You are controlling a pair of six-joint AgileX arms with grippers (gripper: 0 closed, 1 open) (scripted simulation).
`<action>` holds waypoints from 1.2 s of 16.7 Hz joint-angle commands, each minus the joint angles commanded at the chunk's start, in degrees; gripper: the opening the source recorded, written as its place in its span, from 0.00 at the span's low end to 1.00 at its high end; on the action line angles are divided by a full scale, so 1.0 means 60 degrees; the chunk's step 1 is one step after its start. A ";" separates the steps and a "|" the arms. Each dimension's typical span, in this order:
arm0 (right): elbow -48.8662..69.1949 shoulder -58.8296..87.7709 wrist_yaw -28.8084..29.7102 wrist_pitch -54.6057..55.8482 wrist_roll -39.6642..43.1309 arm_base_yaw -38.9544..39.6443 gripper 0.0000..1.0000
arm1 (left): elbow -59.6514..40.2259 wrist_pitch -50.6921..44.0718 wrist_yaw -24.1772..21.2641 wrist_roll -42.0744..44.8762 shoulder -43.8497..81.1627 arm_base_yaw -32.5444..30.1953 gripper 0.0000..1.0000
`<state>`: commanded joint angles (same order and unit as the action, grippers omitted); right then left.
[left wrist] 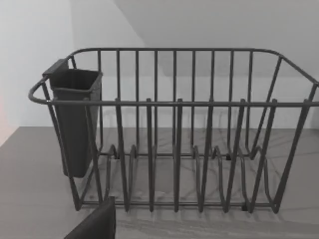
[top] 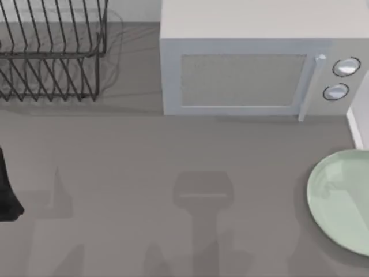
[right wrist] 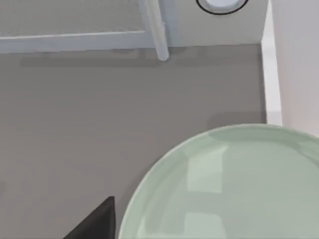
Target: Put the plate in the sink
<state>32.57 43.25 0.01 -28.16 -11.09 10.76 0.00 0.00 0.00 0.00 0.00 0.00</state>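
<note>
Plate (right wrist: 224, 184) overlaps sink rim (right wrist: 271, 74) in right wrist view.

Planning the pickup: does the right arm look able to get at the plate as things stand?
Probably yes. The plate lies flat on the counter at the right edge, with nothing on top of it. The microwave stands behind it and the sink's white rim beside it, neither covering it.
</note>
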 joint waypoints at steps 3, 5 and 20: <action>0.1974 0.2902 0.0000 -0.1707 -0.0673 0.0652 1.00 | 0.0000 0.0000 0.0000 0.0000 0.0000 0.0000 1.00; 0.3204 0.4737 0.0001 -0.2768 -0.1091 0.1058 1.00 | 0.0000 0.0000 0.0000 0.0000 0.0000 0.0000 1.00; 0.6334 0.9389 -0.0001 -0.5459 -0.2160 0.2057 1.00 | 0.0000 0.0000 0.0000 0.0000 0.0000 0.0000 1.00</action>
<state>70.58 99.58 0.00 -60.91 -24.05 23.10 0.00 0.00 0.00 0.00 0.00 0.00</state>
